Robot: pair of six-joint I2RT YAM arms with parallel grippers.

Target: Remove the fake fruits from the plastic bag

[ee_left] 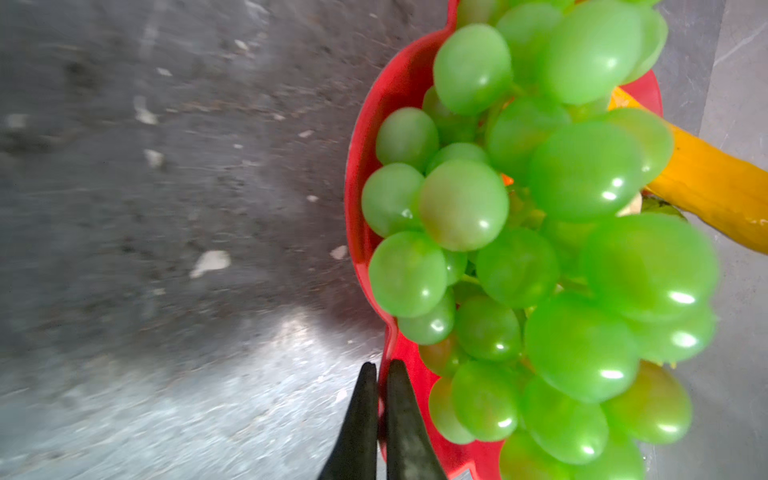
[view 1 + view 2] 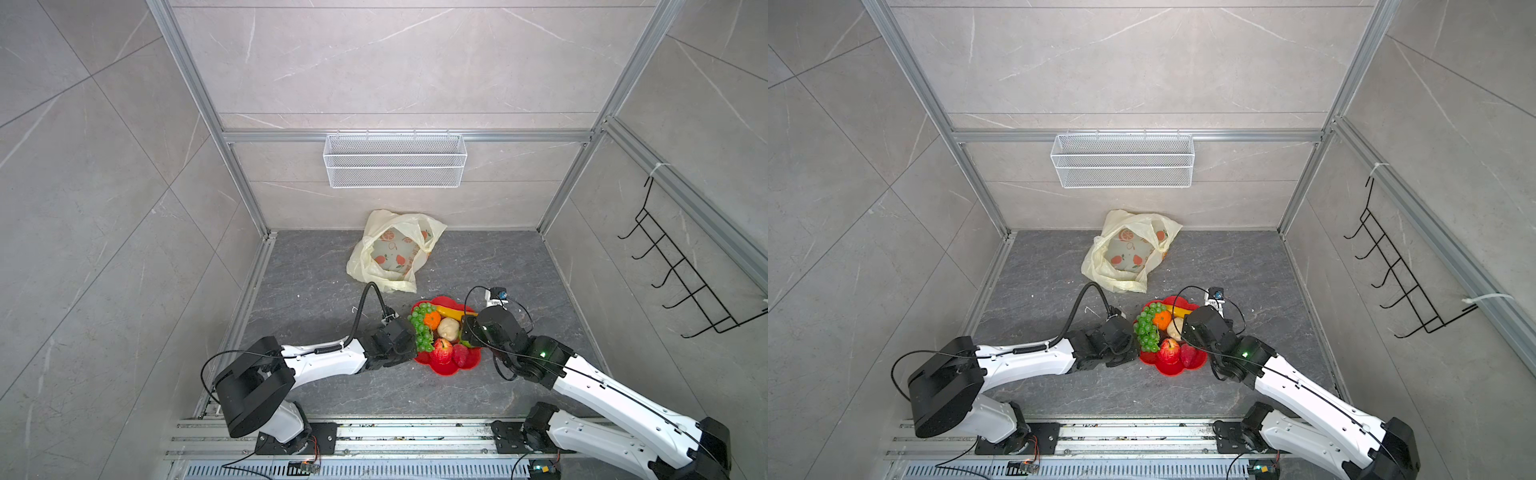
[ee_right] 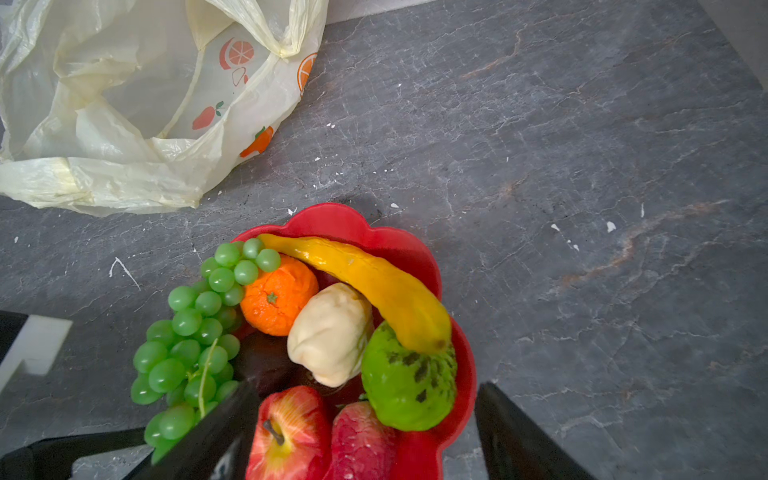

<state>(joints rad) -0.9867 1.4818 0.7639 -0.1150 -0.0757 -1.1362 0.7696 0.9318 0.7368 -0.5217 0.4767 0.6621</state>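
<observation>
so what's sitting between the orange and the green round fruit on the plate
The beige peach lies between the orange and the green round fruit. The right wrist view shows it most clearly.

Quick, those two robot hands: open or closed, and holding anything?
Left hand: closed at the red plate rim; it pinches the rim.
Right hand: open above the fake fruits, holding nothing.

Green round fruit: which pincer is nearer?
Right. The right pincer stands open over the green round fruit; the left pincer sits shut beyond the grapes, at the plate's opposite rim.
</observation>
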